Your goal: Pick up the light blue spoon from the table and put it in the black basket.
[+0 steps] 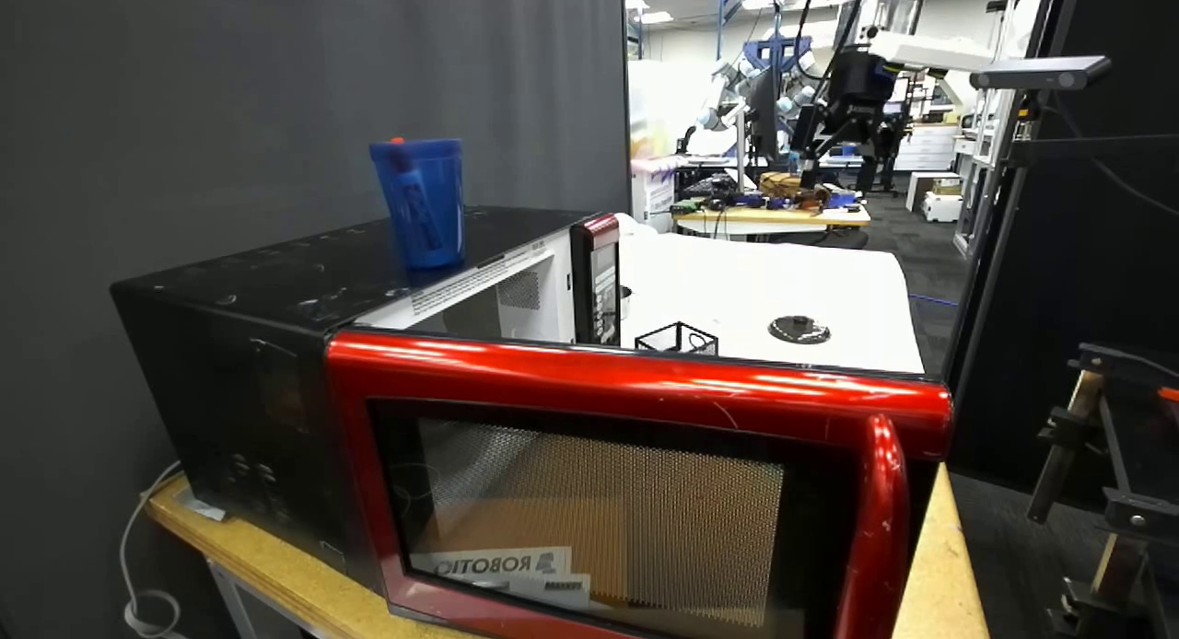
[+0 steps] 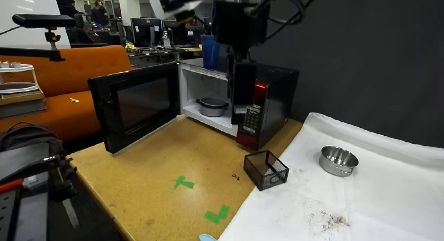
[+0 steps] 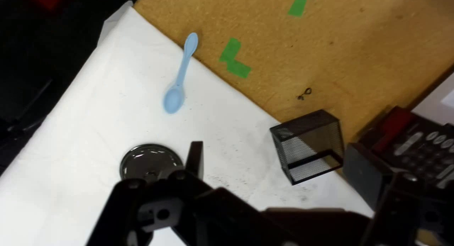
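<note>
on a white label showing in the red microwave door i read "robotiq", backwards; a dark monitor across the room says "dell". print on the microwave keypad is too small for me.

My gripper and the mesh basket are black; the spoon, across the edge of the white sheet, is light blue. Dark specks mottle that sheet, and green tape patches the tan table.
</note>
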Robot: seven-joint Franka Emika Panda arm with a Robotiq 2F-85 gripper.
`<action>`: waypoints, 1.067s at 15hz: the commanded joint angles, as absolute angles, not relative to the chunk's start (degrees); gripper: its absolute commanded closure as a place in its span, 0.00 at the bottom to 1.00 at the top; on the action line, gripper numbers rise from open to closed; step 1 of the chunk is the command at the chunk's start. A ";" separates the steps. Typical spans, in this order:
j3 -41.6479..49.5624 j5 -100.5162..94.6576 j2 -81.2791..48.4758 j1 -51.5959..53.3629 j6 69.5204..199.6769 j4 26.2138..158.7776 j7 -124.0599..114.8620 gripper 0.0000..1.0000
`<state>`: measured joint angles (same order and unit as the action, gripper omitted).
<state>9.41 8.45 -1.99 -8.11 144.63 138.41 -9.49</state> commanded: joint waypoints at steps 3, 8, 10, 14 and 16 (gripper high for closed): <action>10.82 10.25 -13.20 -9.50 149.80 135.35 -15.35 0.00; 8.47 22.34 -20.61 -11.59 150.90 131.60 -13.85 0.00; 8.08 24.98 -22.36 -12.22 152.07 131.19 -13.29 0.00; 7.03 27.76 -24.93 -14.46 152.95 132.51 -10.14 0.00; 6.44 28.32 -26.26 -15.44 153.32 133.36 -7.96 0.00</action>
<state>8.78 26.41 -25.26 -12.79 151.98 132.58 -11.48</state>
